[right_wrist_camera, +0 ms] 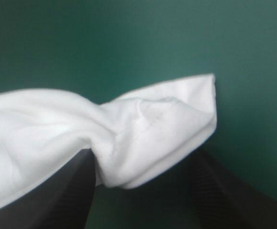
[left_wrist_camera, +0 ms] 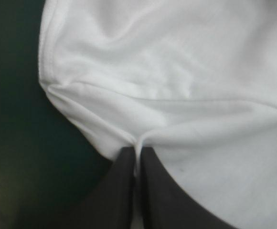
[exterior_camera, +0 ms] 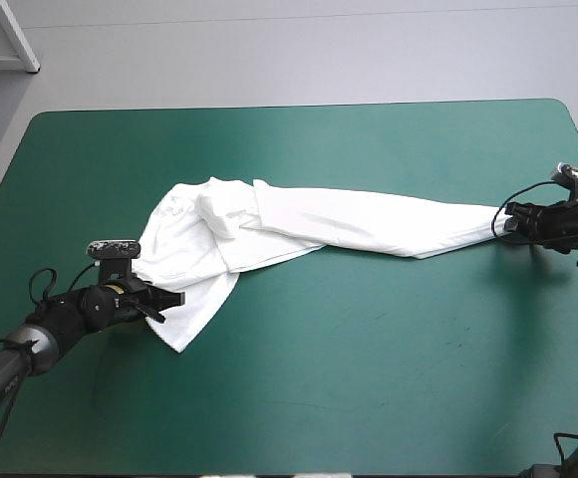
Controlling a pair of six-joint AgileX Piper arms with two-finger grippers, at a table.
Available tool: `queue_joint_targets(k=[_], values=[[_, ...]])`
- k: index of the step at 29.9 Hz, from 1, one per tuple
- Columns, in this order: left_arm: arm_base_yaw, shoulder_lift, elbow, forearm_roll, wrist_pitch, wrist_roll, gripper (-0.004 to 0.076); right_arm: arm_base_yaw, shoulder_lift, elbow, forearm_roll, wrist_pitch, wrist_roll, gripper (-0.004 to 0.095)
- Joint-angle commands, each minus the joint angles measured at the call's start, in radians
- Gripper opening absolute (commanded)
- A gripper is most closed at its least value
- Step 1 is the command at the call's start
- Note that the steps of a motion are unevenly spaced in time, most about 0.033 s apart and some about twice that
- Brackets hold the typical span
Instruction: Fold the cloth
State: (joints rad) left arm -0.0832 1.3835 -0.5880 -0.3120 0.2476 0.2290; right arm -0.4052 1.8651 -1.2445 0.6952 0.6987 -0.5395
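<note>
T-shirt (exterior_camera: 349,221) strung out, left end effector (left_wrist_camera: 137,150) pinching it (right end effector (right_wrist_camera: 144,156) spread)

The teal-green cover (exterior_camera: 369,388) lies bare across the lower half of the frame, from lower centre towards the right edge, so a gripper could pass there freely. The upper strip along the far edge is bare as well. Between them the T-shirt (exterior_camera: 309,227) stretches as a long white band from centre left to the right edge and bars any low path across the middle. Its wider, bunched part sits at centre left. The left gripper (exterior_camera: 172,300), pinched on the cloth's near corner, and its arm fill the lower left. The right gripper (exterior_camera: 511,220) stands at the right edge, its fingers (right_wrist_camera: 67,195) apart around the band's end.
</note>
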Motion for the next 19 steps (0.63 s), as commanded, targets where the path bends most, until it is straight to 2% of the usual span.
queue_joint_targets(k=[1, 7, 10, 16, 17, 19], values=[[-0.007, -0.002, -0.001, -0.006, 0.086, 0.002, 0.0021, -0.004, 0.009, -0.012, 0.049, -0.021, -0.05, 0.0552], [-0.007, -0.002, -0.001, -0.006, 0.092, 0.002, 0.0021, -0.004, 0.011, -0.023, 0.161, 0.039, -0.128, 0.0389], [-0.007, -0.002, -0.001, -0.006, 0.096, 0.002, 0.0021, -0.004, 0.004, -0.054, 0.188, 0.094, -0.141, 0.0387], [-0.007, -0.002, -0.001, -0.006, 0.093, 0.002, 0.002, -0.004, -0.011, -0.118, 0.192, 0.092, -0.138, 0.0385], [-0.007, -0.002, -0.001, -0.006, 0.088, 0.002, 0.0021, -0.004, -0.011, -0.121, 0.192, 0.095, -0.138, 0.0368], [-0.007, -0.002, -0.001, -0.006, 0.079, 0.002, 0.0021, -0.004, -0.011, -0.124, 0.197, 0.108, -0.138, 0.025]])
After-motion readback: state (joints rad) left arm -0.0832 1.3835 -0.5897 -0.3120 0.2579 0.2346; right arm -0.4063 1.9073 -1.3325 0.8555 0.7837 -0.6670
